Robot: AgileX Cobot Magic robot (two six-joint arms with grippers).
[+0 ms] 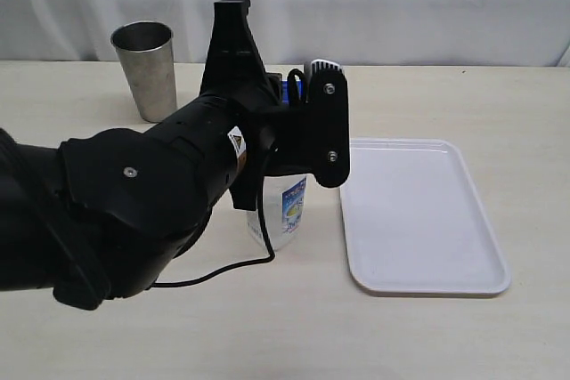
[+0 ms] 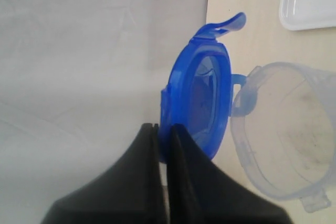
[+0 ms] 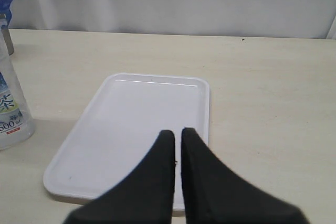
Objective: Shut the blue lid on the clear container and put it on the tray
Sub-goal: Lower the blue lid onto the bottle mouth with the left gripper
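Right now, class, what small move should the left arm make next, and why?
Probably nudge the blue lid over onto the open mouth of the clear container: it stands upright at the rim, and the shut left gripper is on the side away from the mouth.

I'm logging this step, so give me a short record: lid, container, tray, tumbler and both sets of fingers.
blue lid: open, standing on edge, attached at the container's rim
clear container: upright on the table, beside the tray, not on it
tray: white, nothing on it
left fingers: shut, against the lid's edge, not clamping it
right fingers: shut, holding nothing, above the tray
steel tumbler: upright, apart from the container
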